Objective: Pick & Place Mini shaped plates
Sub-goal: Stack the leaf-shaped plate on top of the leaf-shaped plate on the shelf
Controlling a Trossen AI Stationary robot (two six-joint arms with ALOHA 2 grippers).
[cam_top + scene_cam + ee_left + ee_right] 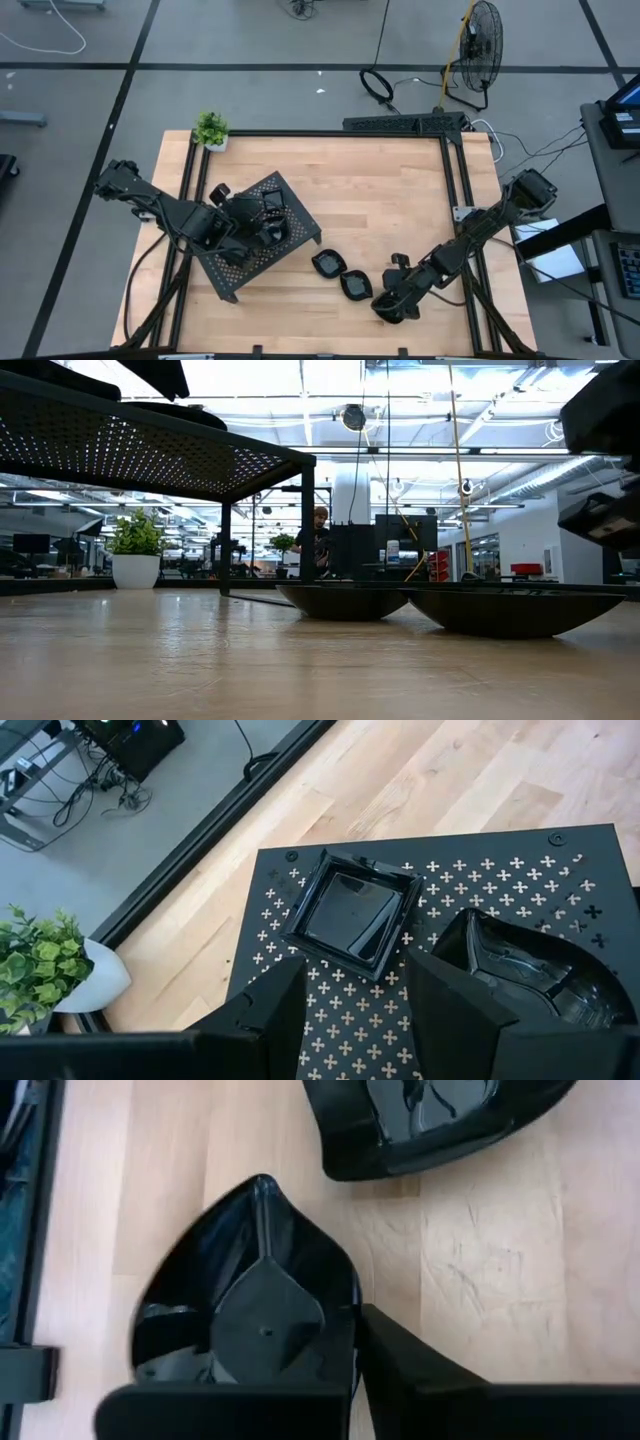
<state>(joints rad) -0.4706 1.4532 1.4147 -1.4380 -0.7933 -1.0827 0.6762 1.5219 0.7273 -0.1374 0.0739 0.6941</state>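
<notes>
Three mini shaped plates lie on the bare wood at the front of the table [380,200]. A leaf-shaped plate [250,1295], glossy black with one pointed end, is pinched at its rim by the right gripper [345,1345]: one finger lies inside the dish, the other against its outer wall, the two pressed together on the rim. In the high view this gripper [390,300] is seen low at the table's front right. Just beside the leaf-shaped plate a rounded plate [356,285] rests on the wood, and next to that another rounded plate [327,264]; the two show edge-on in the low view.

Toward the left, a dark perforated tray [520,870] stands raised on legs above the table. On it a square plate [352,908] sits flat, with a further black dish [530,965] close beside it. The left gripper [345,995] hangs over the tray, its fingers spread and nothing between them; the square plate lies just beyond the fingertips. A small potted plant [211,130] stands at the table's far left corner.
</notes>
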